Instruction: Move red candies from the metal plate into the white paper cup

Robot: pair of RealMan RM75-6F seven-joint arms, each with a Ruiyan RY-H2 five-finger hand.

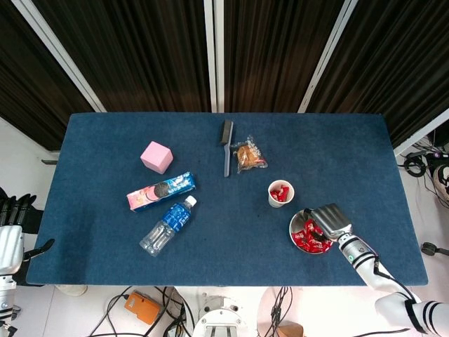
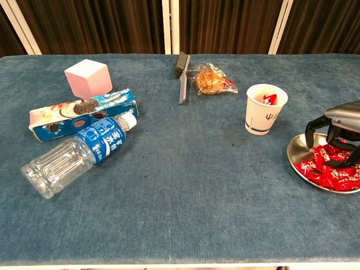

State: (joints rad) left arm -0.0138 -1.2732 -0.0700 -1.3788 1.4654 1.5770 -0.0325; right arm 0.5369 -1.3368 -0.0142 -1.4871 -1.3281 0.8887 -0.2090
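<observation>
Where the blue table (image 1: 351,147) meets dark curtains, the right hand (image 1: 328,220) reaches down into the metal plate (image 1: 295,225) of red candies (image 1: 311,237).
From the head view, the felt-like cloth carries a white paper cup (image 1: 280,193) holding a few red wrappers just behind the plate; the left hand (image 1: 10,239) waits off the table's edge, fingers apart, holding nothing. From the chest view, the right hand (image 2: 336,132) arches its dark fingers (image 2: 310,128) down onto the crinkled candies (image 2: 329,171) in the shallow, shiny plate (image 2: 295,151); whether any is gripped cannot be told. The cup (image 2: 265,109) stands upright beside it, well apart from a clear ribbed bottle (image 2: 76,153), a biscuit box (image 2: 84,112) and a pink cube (image 2: 87,76).
</observation>
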